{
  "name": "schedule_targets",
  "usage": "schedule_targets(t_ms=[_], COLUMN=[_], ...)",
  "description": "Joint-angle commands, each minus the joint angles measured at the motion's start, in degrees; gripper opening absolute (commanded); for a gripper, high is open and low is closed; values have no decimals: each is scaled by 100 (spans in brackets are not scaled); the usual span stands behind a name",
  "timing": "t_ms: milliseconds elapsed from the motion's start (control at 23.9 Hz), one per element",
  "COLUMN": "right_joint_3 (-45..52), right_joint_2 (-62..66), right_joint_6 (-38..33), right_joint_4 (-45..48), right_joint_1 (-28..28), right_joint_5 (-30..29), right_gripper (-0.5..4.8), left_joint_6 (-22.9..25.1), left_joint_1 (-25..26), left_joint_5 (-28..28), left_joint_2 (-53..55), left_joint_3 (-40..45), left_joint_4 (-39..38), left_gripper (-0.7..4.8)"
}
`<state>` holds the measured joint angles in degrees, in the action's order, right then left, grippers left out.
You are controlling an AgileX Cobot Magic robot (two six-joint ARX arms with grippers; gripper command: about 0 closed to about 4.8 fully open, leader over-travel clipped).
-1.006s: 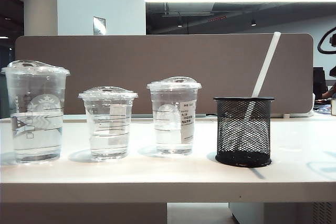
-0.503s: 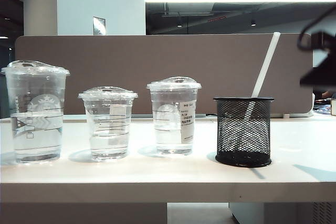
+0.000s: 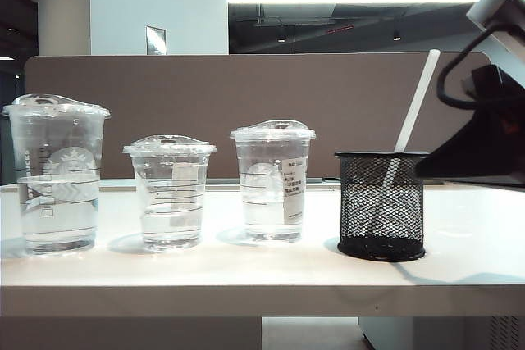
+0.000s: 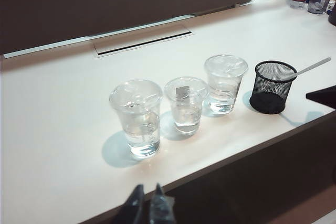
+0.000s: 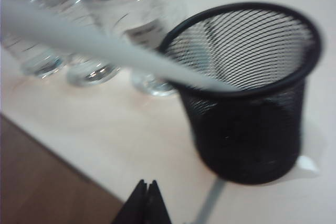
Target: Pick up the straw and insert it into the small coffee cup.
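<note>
White table (image 3: pixel 246 280) with three lidded cups and black mesh holder (image 3: pixel 381 206).

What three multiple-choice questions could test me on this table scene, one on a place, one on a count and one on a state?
1. Where does the long translucent white plastic straw stand?
A. in the black wire-mesh holder
B. in a cup
C. flat on the white table

2. How many lidded clear plastic cups stand in the row?
A. two
B. three
C. four

3. How are the fingers of the right gripper?
A. wide open
B. shut on the straw
C. shut, holding nothing

Answers: 1 A, it leans out of the mesh holder's rim. 2 B, the squat small cup is the middle of three. 3 C, the right wrist view shows the tips together below the holder. The left gripper hangs off the table's front edge, shut too.
</note>
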<state>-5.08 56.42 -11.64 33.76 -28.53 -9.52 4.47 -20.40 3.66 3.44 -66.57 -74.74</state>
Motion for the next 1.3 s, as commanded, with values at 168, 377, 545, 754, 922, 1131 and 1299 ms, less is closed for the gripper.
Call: schedule_targets(t_ms=[168, 377, 545, 754, 922, 1131, 1299], right_joint_3=[-74, -699, -1121, -1241, -1244, -1091, -866], right_joint_2=[1043, 2398, 2929, 3095, 3080, 2804, 2293], right_joint_6=[-20, -17, -11, 11, 107, 92, 94], right_joint_4=[1150, 1971, 2055, 2085, 2033, 1849, 1694], right_joint_1=[-146, -133, -131, 205, 706, 715, 710], right_joint_5=[-55, 24, 466, 769, 39, -702, -664], right_gripper=[-5, -5, -5, -5, -5, 2, 45], left_joint_6=[-24, -42, -44, -39, -39, -39, 9], left_joint_1=[-4, -4, -2, -2, -4, -2, -4], left_joint_5=[63, 92, 201, 216, 214, 216, 162], left_joint_2=[4, 4, 4, 4, 4, 4, 4], left_joint_3=[-4, -4, -4, -4, -4, -4, -4], left_joint_4=[-17, -17, -22, -17, -13, -15, -17], left_gripper=[22, 22, 22, 22, 22, 22, 22])
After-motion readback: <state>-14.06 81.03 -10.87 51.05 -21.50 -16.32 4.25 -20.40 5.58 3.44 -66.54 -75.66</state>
